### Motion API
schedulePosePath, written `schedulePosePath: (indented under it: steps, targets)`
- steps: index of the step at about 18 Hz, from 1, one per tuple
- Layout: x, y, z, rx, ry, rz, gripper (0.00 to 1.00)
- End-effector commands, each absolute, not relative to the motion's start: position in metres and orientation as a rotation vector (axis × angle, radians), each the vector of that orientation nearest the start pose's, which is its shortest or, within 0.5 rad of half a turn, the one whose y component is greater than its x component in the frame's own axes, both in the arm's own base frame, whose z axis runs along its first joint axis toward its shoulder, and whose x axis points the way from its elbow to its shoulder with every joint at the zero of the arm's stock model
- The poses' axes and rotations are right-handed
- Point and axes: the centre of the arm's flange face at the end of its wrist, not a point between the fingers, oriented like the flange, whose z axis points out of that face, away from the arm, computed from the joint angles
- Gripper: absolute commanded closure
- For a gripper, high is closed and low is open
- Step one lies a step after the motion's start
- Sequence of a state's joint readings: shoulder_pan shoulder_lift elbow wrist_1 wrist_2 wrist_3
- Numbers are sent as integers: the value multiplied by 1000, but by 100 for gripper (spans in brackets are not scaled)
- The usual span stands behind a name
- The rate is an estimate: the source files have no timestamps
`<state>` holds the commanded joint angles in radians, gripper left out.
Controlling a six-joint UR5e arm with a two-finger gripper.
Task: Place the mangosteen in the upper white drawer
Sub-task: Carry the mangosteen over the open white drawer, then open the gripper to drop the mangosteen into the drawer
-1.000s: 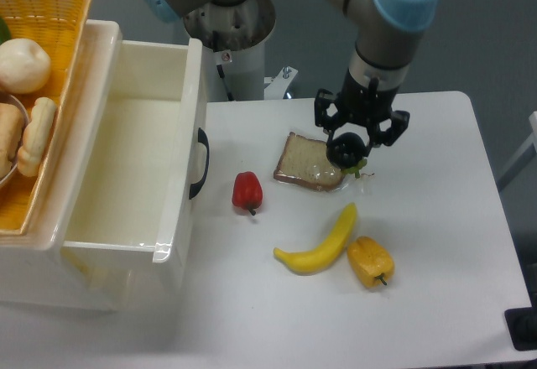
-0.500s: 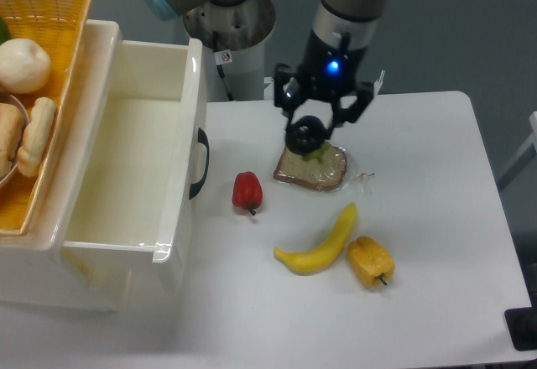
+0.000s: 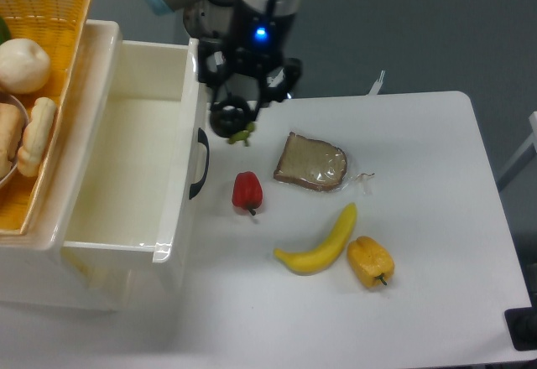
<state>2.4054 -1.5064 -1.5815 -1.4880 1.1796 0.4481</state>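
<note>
While the mangosteen hangs clamped in the end effector, aloft just right of the upper white drawer's front wall | step: carrying across, release not yet made | next: go left past the black handle, over the cavity, then open | red pepper sits on the surface nearby

- mangosteen: near-black, green calyx
- drawer: cream-white, black handle
- pepper: red
- banana: yellow
- second pepper: orange-yellow
- bread: brown
- basket: yellow wicker
- table: white
</note>
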Motion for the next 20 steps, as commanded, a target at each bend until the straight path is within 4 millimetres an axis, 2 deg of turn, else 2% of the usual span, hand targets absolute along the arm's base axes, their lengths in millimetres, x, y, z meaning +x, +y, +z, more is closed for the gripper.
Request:
schedulePosePath:
  steps: [3, 5, 7, 8, 10, 11, 14, 17, 20]
  targets:
    - [-219, 457, 525, -2756, -454, -347, 75]
    - [-213, 460, 519, -2769, -439, -358, 68]
    - [-207, 462, 514, -2780, -422, -367, 66]
    - [-204, 463, 511, -2786, -407, -371, 57]
    - [-196, 468, 508, -2796, -361, -370, 20]
    - [-197, 470, 505, -2800, -343, -375, 6]
    - [-196, 471, 504, -2802, -339, -377, 0]
    - [-197, 470, 509, -2795, -336, -365, 0]
    - [-213, 465, 508, -2811, -324, -316, 0]
